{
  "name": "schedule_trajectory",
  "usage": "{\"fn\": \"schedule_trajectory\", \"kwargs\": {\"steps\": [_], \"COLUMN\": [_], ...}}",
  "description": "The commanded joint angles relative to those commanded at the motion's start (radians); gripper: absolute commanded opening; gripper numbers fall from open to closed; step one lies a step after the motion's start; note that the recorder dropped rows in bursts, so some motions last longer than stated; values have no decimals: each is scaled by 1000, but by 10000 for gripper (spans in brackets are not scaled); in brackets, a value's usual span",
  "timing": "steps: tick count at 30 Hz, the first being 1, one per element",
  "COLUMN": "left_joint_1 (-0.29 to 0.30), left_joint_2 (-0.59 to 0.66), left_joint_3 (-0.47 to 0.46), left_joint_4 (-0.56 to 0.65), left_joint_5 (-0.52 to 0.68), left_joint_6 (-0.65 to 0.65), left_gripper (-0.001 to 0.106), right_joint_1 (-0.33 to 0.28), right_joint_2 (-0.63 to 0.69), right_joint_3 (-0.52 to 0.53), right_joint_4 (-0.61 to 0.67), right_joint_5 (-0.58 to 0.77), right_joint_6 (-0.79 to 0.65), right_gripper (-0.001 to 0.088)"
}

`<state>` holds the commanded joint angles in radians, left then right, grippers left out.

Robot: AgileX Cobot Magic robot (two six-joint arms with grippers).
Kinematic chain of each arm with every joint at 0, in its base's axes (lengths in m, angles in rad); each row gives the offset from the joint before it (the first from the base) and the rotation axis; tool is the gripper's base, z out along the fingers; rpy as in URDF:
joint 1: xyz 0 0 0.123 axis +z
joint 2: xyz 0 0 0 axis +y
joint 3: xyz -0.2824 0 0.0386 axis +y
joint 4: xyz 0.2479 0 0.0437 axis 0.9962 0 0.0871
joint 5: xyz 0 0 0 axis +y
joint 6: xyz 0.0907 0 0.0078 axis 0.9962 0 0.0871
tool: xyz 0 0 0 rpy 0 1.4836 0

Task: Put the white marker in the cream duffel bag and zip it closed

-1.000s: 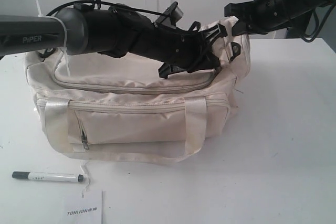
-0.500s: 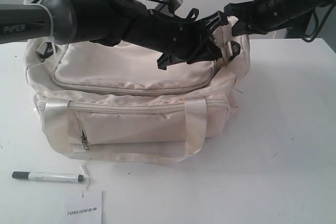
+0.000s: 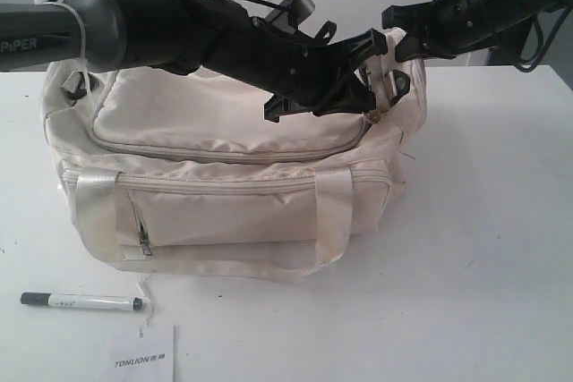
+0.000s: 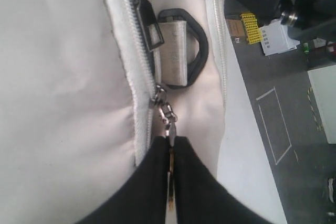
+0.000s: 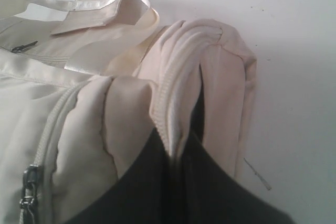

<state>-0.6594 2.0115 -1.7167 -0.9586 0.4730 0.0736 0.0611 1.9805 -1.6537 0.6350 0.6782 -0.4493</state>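
The cream duffel bag [image 3: 224, 212] stands mid-table with its curved top zipper shut along the visible length. My left gripper [image 3: 365, 103] reaches across to the bag's right end. There it is shut on the metal zipper pull [image 4: 168, 120], next to a black end ring [image 4: 198, 45]. My right gripper [image 3: 399, 38] is shut on a fold of the bag's end fabric [image 5: 181, 103], beside the zipper's end. The white marker [image 3: 81, 301] lies on the table in front of the bag's left corner, far from both grippers.
A white "TONLION" card [image 3: 143, 360] lies at the front edge, just in front of the marker's right end. The bag's pale handles [image 3: 333, 212] hang over its front pocket. The white table [image 3: 483, 248] stretches bare to the right of the bag.
My left arm has shifted a little over the bag's top, uncovering more of the top panel. Its gripper stays at the right end on the pull. The right arm and the marker have not moved.
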Motion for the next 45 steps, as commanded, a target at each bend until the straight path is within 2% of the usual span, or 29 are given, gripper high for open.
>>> {"fn": "schedule_trajectory", "kwargs": {"steps": [15, 18, 24, 27, 45], "left_joint_1": [0, 0, 0, 0, 0], "left_joint_2": [-57, -57, -83, -97, -107], "left_joint_3": [0, 0, 0, 0, 0], "left_joint_4": [43, 108, 118, 161, 225], "left_joint_5": [29, 57, 59, 59, 174], "left_joint_6": [0, 0, 9, 12, 12], "left_gripper": [0, 0, 0, 0, 0], "right_joint_1": [0, -2, -2, -2, -2], "right_joint_2": [0, 0, 0, 0, 0], "right_joint_3": [0, 0, 0, 0, 0], "right_joint_4": [4, 4, 4, 4, 4], "right_joint_5": [-2, -6, -4, -4, -10], "right_joint_6": [9, 53, 67, 72, 114], "right_gripper": [0, 0, 0, 0, 0]}}
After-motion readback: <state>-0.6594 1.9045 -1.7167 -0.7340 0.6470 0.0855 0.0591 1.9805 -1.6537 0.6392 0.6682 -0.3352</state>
